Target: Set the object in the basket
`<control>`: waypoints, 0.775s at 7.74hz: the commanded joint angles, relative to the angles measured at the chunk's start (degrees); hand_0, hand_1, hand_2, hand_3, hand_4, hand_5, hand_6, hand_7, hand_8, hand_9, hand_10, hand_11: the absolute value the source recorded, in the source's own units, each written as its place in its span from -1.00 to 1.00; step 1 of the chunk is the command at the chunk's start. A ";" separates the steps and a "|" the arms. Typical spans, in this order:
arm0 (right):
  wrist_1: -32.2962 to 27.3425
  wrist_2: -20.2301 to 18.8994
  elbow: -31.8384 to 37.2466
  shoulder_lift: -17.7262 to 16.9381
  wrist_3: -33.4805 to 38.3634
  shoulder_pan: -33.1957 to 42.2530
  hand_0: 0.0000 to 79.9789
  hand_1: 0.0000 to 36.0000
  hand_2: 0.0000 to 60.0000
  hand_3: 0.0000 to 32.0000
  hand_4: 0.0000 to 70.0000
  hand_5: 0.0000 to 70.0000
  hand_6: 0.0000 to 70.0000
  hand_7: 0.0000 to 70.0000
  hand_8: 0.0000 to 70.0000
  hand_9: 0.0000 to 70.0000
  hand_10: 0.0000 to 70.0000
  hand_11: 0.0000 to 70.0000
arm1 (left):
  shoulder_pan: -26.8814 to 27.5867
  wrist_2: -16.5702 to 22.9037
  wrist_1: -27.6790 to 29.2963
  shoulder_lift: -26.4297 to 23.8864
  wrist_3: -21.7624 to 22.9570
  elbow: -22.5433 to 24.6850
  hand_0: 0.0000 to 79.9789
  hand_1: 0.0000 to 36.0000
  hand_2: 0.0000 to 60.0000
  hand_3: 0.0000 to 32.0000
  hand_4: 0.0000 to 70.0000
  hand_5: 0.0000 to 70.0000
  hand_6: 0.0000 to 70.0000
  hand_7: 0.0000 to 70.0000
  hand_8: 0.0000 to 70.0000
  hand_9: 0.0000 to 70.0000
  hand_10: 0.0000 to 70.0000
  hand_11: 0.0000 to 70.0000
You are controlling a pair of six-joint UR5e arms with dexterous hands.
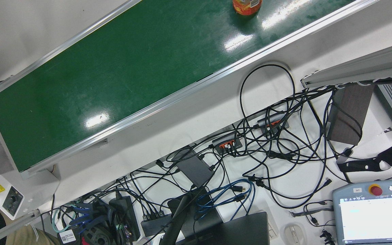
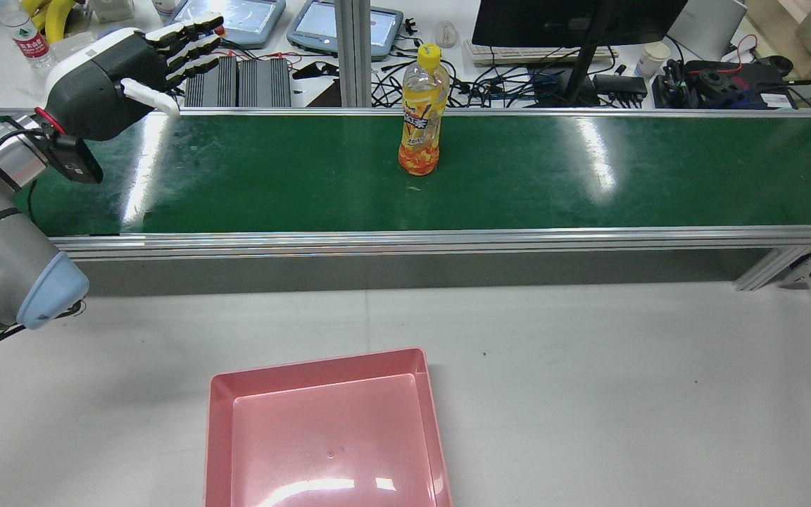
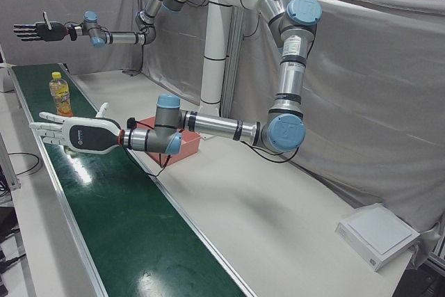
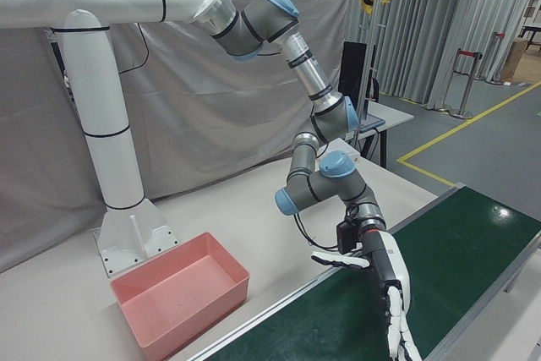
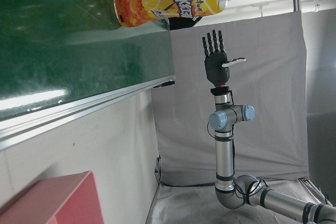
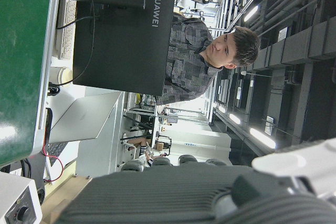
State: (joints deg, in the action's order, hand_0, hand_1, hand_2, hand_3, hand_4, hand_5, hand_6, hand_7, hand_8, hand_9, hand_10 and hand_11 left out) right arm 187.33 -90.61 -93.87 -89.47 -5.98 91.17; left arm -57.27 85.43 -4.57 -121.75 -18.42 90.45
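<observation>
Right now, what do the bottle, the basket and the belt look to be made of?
Bottle: clear glossy plastic, orange contents showing through, yellow cap. Basket: pink moulded plastic, smooth, glare on its floor. Belt: green, likely rubber or PVC, sheen with lamp reflections; aluminium-looking rails.

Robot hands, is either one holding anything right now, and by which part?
Nothing is held. The left robot hand and right robot hand are both open; the bottle stands untouched.

Grey curtains (image 3: 361, 88) — white table (image 2: 588, 366)
</observation>
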 commanded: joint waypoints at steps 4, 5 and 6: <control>-0.04 0.00 0.00 0.00 0.00 -0.02 -1.00 -1.00 -1.00 -1.00 -1.00 -1.00 -1.00 -1.00 -1.00 -1.00 -1.00 -1.00 | -0.03 -0.09 0.09 0.02 0.23 0.07 0.34 -0.55 -1.00 -0.86 -0.58 -0.68 -0.97 -1.00 -0.81 -0.80 -0.83 -0.71; -0.04 0.00 0.00 0.00 0.00 -0.02 -1.00 -1.00 -1.00 -1.00 -1.00 -1.00 -1.00 -1.00 -1.00 -1.00 -1.00 -1.00 | -0.03 -0.09 0.09 0.02 0.23 0.08 0.36 -0.54 -1.00 -0.88 -0.58 -0.68 -0.97 -1.00 -0.81 -0.79 -0.83 -0.71; -0.04 0.00 0.00 0.00 0.00 0.06 -1.00 -1.00 -1.00 -1.00 -1.00 -1.00 -1.00 -1.00 -1.00 -1.00 -1.00 -1.00 | -0.03 -0.09 0.09 0.02 0.23 0.08 0.36 -0.55 -1.00 -0.88 -0.58 -0.68 -0.97 -1.00 -0.82 -0.80 -0.83 -0.72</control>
State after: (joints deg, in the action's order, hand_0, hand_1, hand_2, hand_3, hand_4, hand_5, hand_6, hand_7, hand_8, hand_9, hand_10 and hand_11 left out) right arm 187.29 -90.61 -93.87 -89.47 -5.98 91.16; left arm -57.30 85.34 -4.50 -121.71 -18.24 90.50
